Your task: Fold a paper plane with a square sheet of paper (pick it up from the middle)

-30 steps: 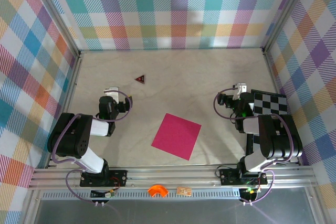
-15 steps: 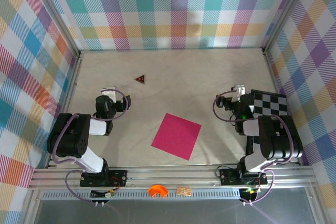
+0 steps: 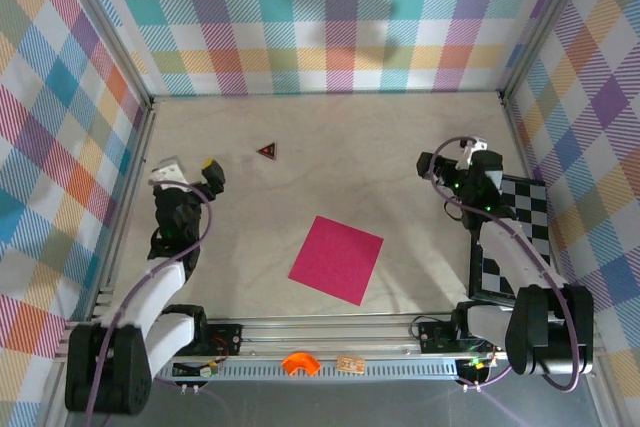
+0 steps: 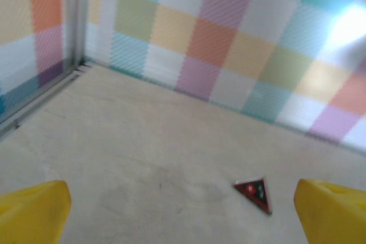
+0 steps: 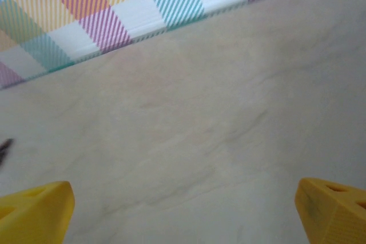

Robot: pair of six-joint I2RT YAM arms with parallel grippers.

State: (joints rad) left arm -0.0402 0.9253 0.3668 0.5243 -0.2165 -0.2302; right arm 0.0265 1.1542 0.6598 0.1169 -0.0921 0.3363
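**Left hand (image 3: pixel 188 167) and right hand (image 3: pixel 455 155) are standing wide open**

Both are holding nothing. The square sheet of paper (image 3: pixel 336 259) is lying flat on the tabletop (image 3: pixel 400 127), between the two arms, well apart from either hand.

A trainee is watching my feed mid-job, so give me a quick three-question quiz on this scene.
1. Short answer: are the left gripper and right gripper open or shut?
2. True or false: the square sheet of paper lies flat and unfolded on the table, touched by neither gripper.
3. The dark red triangle lies nearest to: A) left gripper B) right gripper C) checkerboard.
Key: 1 both open; 2 true; 3 A.
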